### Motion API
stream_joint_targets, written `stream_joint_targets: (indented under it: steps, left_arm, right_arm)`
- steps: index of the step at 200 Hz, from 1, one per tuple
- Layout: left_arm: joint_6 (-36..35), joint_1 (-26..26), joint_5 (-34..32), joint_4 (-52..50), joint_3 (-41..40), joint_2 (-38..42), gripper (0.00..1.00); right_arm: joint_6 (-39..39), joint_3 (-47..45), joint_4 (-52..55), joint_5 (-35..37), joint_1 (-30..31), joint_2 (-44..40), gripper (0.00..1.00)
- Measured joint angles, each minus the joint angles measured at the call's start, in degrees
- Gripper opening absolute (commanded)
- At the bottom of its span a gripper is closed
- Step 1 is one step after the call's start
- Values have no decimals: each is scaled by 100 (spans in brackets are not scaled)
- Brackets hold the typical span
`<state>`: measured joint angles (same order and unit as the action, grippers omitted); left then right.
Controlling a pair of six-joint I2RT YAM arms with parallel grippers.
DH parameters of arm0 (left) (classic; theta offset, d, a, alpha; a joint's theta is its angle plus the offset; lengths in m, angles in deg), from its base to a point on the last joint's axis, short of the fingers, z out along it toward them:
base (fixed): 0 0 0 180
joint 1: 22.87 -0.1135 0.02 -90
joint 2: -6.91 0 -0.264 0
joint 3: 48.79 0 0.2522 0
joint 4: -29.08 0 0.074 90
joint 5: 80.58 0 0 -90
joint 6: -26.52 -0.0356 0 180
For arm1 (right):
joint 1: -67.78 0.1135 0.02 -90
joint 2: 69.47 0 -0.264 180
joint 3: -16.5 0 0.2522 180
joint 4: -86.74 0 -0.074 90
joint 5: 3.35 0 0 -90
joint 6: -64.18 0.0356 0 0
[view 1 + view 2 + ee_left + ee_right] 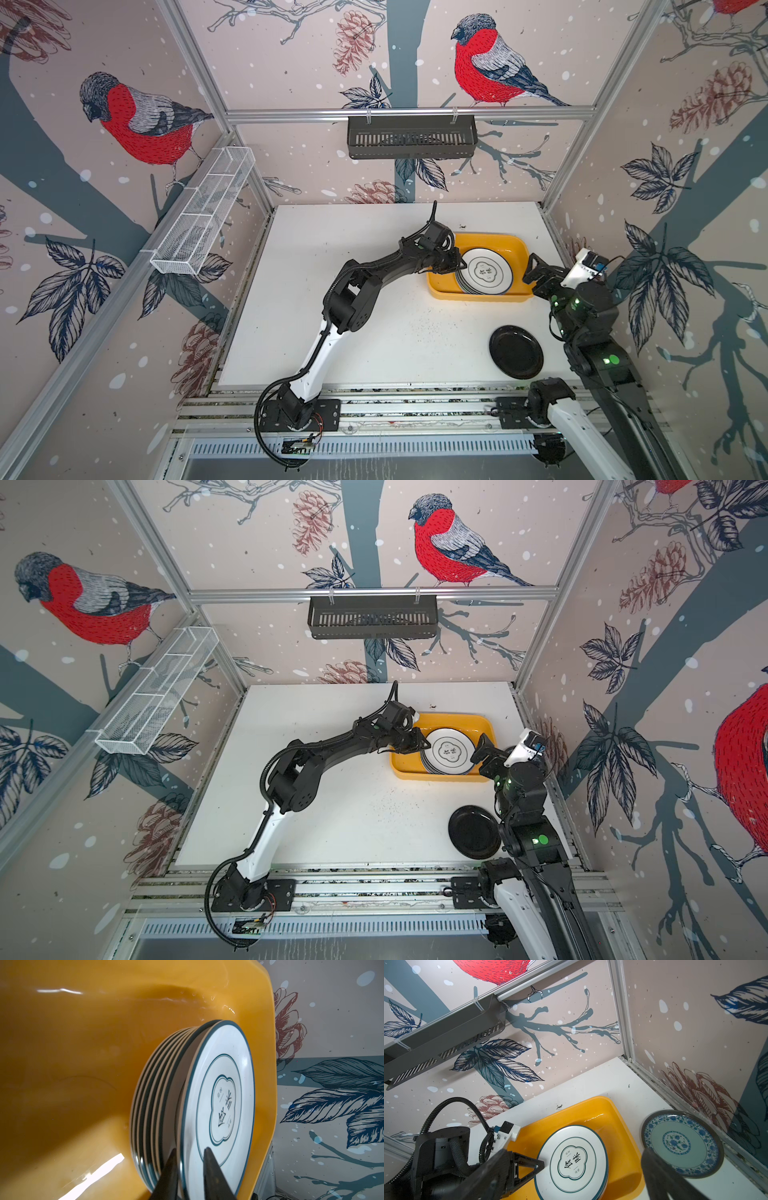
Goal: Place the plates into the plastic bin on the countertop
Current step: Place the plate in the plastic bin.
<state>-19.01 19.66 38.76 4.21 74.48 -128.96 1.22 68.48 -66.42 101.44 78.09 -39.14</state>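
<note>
Several plates [149, 1105] lay stacked inside the yellow plastic bin [509, 245], which sat at 2 o'clock on the white counter [353, 257]; the top plate [487, 272] bore a dark flower outline. Left hand [456, 264], at the stack's 9 o'clock, straddled that plate's rim with jaws narrowly parted. Right hand [534, 270], at the bin's 3 o'clock, hung spread wide, holding nothing. A black plate [516, 351] lay at 5 o'clock; a blue-green plate [683, 1144] lay just beside the bin.
</note>
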Motion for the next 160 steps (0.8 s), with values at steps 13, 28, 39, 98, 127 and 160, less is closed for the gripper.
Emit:
stream_joint_targets:
  steps: [13, 28, 39, 98, 127, 160]
  left_arm:
    - [-92, 4, 2, -55, 22, 0, 42]
    - [-168, 13, 39, -111, 44, 13, 52]
    - [-260, 33, 44, -133, 55, 42, 58]
    - [-614, 146, 22, -363, 149, 101, 73]
    - [-866, 199, -74, -627, 275, 127, 77]
    - [-1156, 273, -278, -1069, 562, 127, 79]
  right_arm:
    - [2, -7, -11, -17, -11, 7, 100]
    - [20, -26, -13, -20, -11, 17, 100]
    - [22, -33, -13, -24, -11, 35, 99]
    - [131, -42, -33, -79, -11, 120, 99]
    - [151, -44, -31, -81, -11, 116, 100]
    - [170, -44, -26, -81, -11, 114, 99]
